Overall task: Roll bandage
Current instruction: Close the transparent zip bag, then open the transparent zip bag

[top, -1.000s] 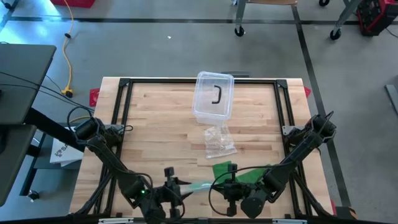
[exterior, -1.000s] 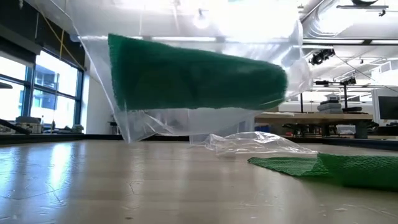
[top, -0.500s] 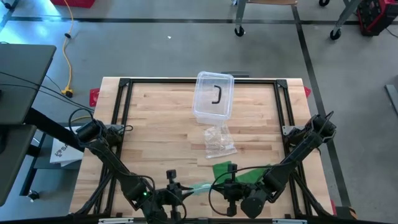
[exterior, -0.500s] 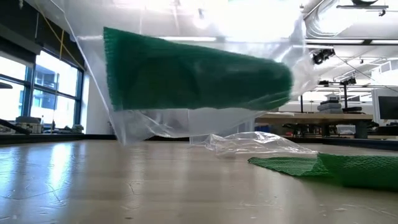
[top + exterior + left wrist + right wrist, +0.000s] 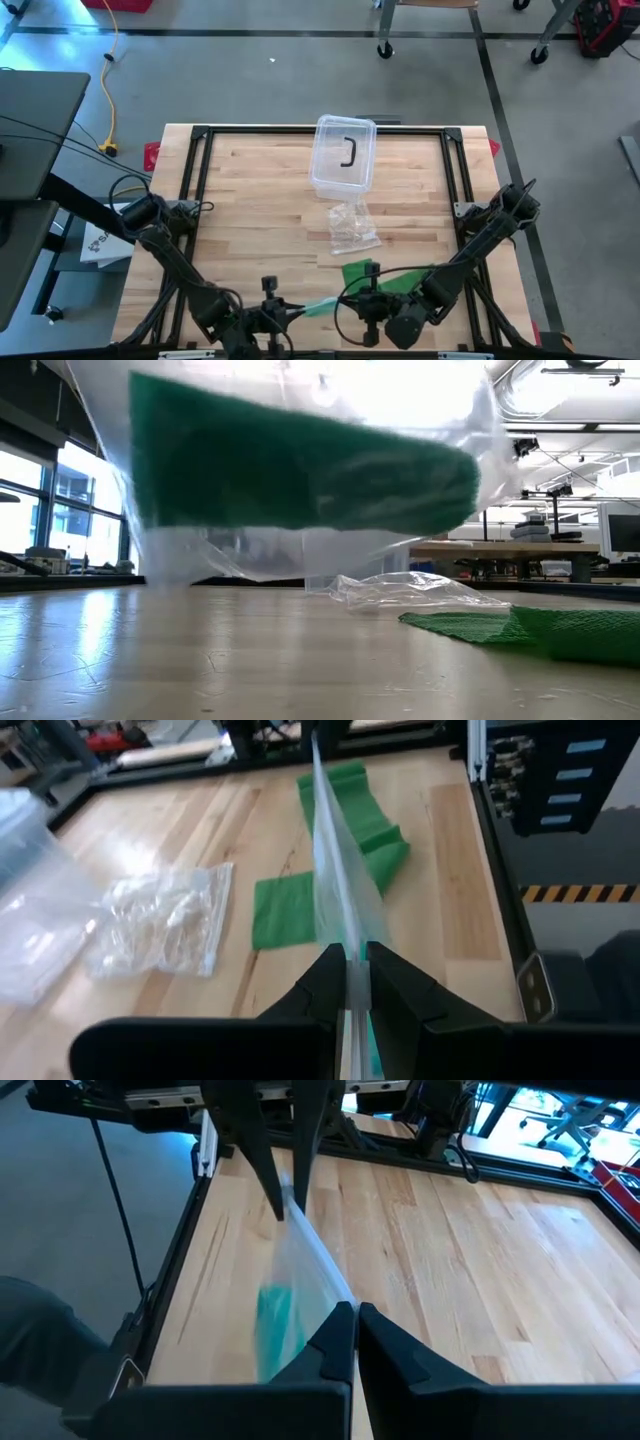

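A clear plastic bag with a rolled green bandage inside hangs in the air near the table's front edge. It is stretched between my left gripper and my right gripper, and both are shut on it. In the high view the bag shows between the two grippers. A loose strip of green bandage lies flat on the wood just beyond them. My left gripper pinches the bag's left end edge between its two fingers, coming in slanting down from the near left. The bag runs away from the fingers edge-on, lifted clear of the table. My right gripper pinches the bag's right end edge between its two fingers, slanting down from the near right. The bag with the green roll spans from here to the other gripper's fingers, clear of the table.
An empty crumpled clear bag lies mid-table. A clear plastic box with a black piece inside stands at the far middle. A black frame runs round the tabletop. Bare wood lies to the left and right of the bag.
My left gripper has shifted a little toward the table's near edge. The bag's left end has gone with it, so the bag and the green roll inside now span wider. The right end has stayed where it was.
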Controlling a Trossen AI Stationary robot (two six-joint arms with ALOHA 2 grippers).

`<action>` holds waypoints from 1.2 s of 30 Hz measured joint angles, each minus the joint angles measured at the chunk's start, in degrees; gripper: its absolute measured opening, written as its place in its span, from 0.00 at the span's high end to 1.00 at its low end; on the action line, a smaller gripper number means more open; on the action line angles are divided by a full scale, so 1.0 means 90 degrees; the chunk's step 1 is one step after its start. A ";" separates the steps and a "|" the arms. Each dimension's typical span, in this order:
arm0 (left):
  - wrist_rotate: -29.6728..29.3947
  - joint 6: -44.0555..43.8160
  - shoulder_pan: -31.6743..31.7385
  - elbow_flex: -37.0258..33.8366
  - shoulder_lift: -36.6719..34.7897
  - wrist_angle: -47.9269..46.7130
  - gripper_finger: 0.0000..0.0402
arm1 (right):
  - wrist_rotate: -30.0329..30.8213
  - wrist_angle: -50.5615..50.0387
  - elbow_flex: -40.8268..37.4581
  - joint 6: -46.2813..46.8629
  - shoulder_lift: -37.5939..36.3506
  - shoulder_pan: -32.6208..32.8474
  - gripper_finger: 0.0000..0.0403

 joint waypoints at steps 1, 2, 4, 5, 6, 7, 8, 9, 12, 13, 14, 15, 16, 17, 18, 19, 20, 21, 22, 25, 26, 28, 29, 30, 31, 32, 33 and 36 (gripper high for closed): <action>0.0028 -0.0134 -0.0020 0.0000 0.0000 -0.0116 0.93 | 0.0000 -0.0005 0.0000 0.0000 0.0002 -0.0002 1.00; 0.0048 -0.0258 -0.0042 0.0000 -0.0002 -0.0221 0.93 | 0.0002 -0.0010 0.0000 0.0000 0.0002 -0.0002 1.00; 0.0075 -0.0453 -0.0087 0.0000 -0.0002 -0.0374 0.93 | 0.0005 -0.0012 0.0000 0.0000 0.0002 0.0000 1.00; 0.0085 -0.0530 -0.0113 0.0000 -0.0002 -0.0433 0.93 | 0.0007 -0.0013 0.0000 0.0000 0.0002 0.0002 1.00; 0.0100 -0.0605 -0.0135 0.0000 -0.0002 -0.0487 0.93 | 0.0009 -0.0013 0.0000 0.0000 0.0002 0.0002 1.00; 0.0117 -0.0673 -0.0157 0.0000 -0.0002 -0.0535 0.93 | 0.0011 -0.0015 0.0000 0.0000 0.0002 0.0001 1.00; 0.0140 -0.0733 -0.0177 0.0000 -0.0002 -0.0579 0.93 | 0.0012 -0.0015 0.0000 0.0001 0.0002 0.0000 1.00; 0.0151 -0.0788 -0.0198 0.0000 -0.0002 -0.0617 0.93 | 0.0017 -0.0015 0.0000 0.0013 0.0002 0.0000 1.00; 0.0174 -0.0934 -0.0258 0.0000 -0.0002 -0.0681 0.92 | 0.0017 -0.0017 0.0000 0.0000 0.0002 0.0002 1.00; 0.0180 -0.0936 -0.0269 0.0000 -0.0002 -0.0685 0.92 | 0.0020 -0.0017 0.0000 0.0000 0.0002 0.0002 1.00; 0.0191 -0.0940 -0.0275 0.0000 -0.0002 -0.0687 0.92 | 0.0024 -0.0017 0.0000 0.0000 0.0002 0.0002 1.00; 0.0196 -0.0942 -0.0273 0.0000 -0.0002 -0.0688 0.92 | 0.0035 -0.0017 0.0000 0.0000 0.0002 0.0002 1.00; 0.0196 -0.0942 -0.0273 0.0000 -0.0002 -0.0688 0.92 | 0.0036 -0.0022 0.0000 0.0000 0.0002 0.0003 1.00; 0.0198 -0.0942 -0.0273 0.0000 -0.0002 -0.0688 0.92 | 0.0036 -0.0020 0.0000 0.0000 0.0002 0.0005 1.00; 0.0213 -0.0941 -0.0273 0.0000 -0.0002 -0.0688 0.92 | 0.0036 -0.0020 0.0000 0.0000 0.0002 0.0004 1.00; 0.0235 -0.0942 -0.0273 0.0000 -0.0002 -0.0685 0.92 | 0.0036 -0.0020 0.0000 0.0001 0.0002 0.0002 1.00; 0.0247 -0.0949 -0.0273 0.0000 -0.0006 -0.0685 0.92 | 0.0036 -0.0019 0.0000 0.0017 0.0002 0.0002 1.00; 0.0274 -0.0980 -0.0272 0.0000 -0.0008 -0.0684 0.92 | 0.0036 -0.0019 0.0000 0.0031 0.0002 0.0002 1.00; 0.0312 -0.1012 -0.0271 0.0000 -0.0016 -0.0682 0.92 | 0.0034 -0.0017 0.0000 0.0046 0.0002 0.0005 1.00; 0.0305 -0.1151 -0.0271 -0.0002 -0.0053 -0.0646 0.92 | 0.0029 0.0032 0.0000 0.0046 0.0002 0.0002 1.00; 0.0309 -0.1154 -0.0275 -0.0002 -0.0066 -0.0625 0.90 | -0.0003 0.0070 0.0000 0.0045 0.0002 -0.0004 1.00; 0.0360 -0.1104 -0.0277 -0.0012 -0.0098 -0.0697 0.86 | -0.0101 0.0119 0.0000 0.0046 0.0001 -0.0053 1.00; 0.0349 -0.1111 -0.0278 -0.0015 -0.0129 -0.0741 0.82 | -0.0155 0.0162 0.0000 0.0046 0.0000 -0.0069 1.00; 0.0338 -0.1163 -0.0277 -0.0015 -0.0170 -0.0800 0.79 | -0.0170 0.0179 0.0000 0.0049 0.0000 -0.0087 1.00; 0.0302 -0.1230 -0.0271 -0.0015 -0.0228 -0.0854 0.75 | -0.0172 0.0184 0.0000 0.0047 0.0001 -0.0111 1.00; 0.0245 -0.1265 -0.0268 -0.0015 -0.0279 -0.0908 0.71 | -0.0175 0.0228 0.0000 0.0052 0.0003 -0.0133 1.00; 0.0194 -0.1265 -0.0262 -0.0015 -0.0325 -0.0935 0.67 | -0.0174 0.0262 0.0000 0.0058 0.0005 -0.0146 1.00; -0.0089 -0.1081 -0.0215 -0.0012 -0.0413 -0.0826 0.55 | -0.0231 0.0340 0.0000 0.0052 0.0012 -0.0220 1.00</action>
